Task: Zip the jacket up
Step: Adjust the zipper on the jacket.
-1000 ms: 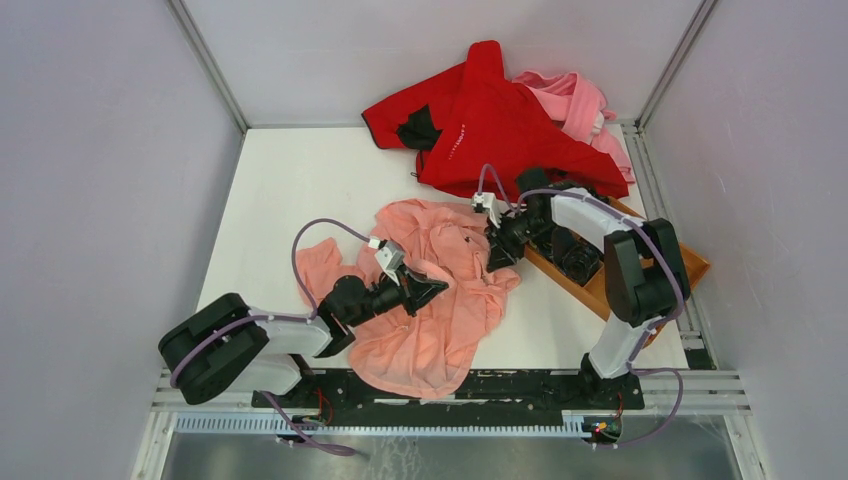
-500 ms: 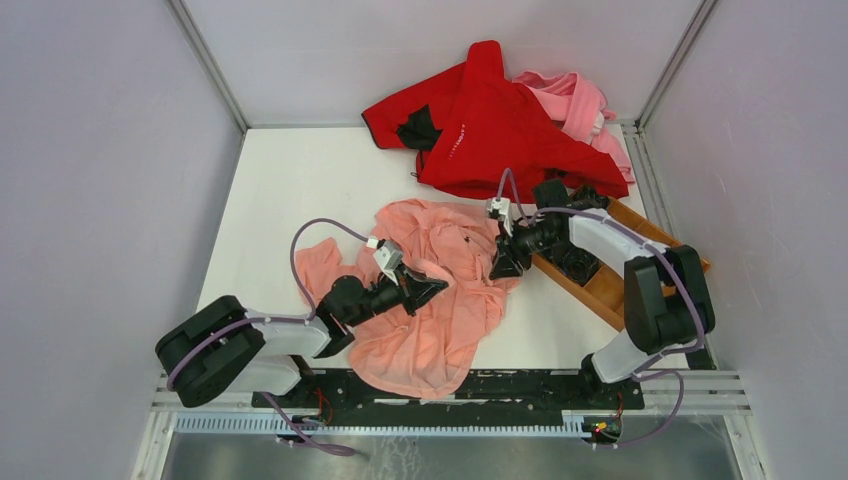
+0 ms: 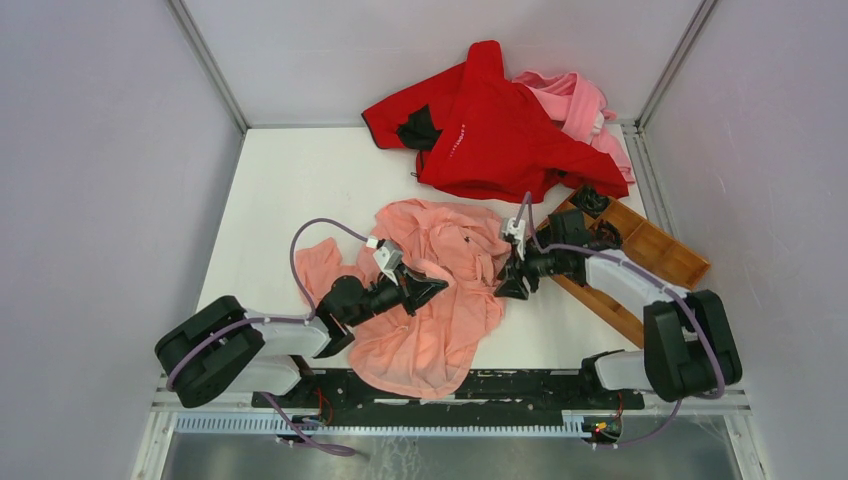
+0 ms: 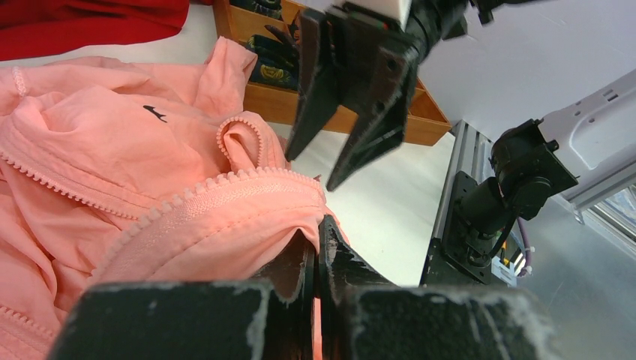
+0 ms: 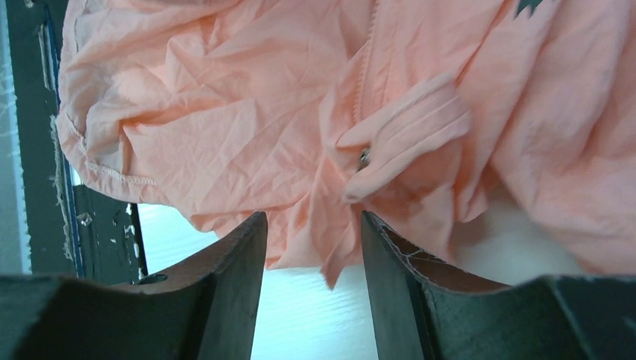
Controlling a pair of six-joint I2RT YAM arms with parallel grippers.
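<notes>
The salmon-pink jacket (image 3: 440, 335) lies crumpled on the white table, its front unzipped, with a row of zipper teeth (image 4: 217, 184) running along one raised edge. My left gripper (image 3: 425, 287) is shut on a fold of that edge (image 4: 316, 240), and fabric is pinched between its fingers. At the jacket's right border my right gripper (image 3: 512, 287) stands open and holds nothing. In the right wrist view the jacket (image 5: 225, 112) hangs just beyond the gripper (image 5: 313, 217), and a small metal zipper pull (image 5: 364, 157) sits on a fold ahead of it.
A bright red garment (image 3: 500, 120) and a paler pink one (image 3: 585, 100) are heaped at the back. A wooden tray (image 3: 655, 250) holding dark items lies at the right, close behind the right arm. A metal rail (image 3: 450, 385) runs along the near edge.
The right gripper has moved toward the near edge along the jacket's right side, and its jaws have spread wider. The left gripper keeps its hold and has not moved.
</notes>
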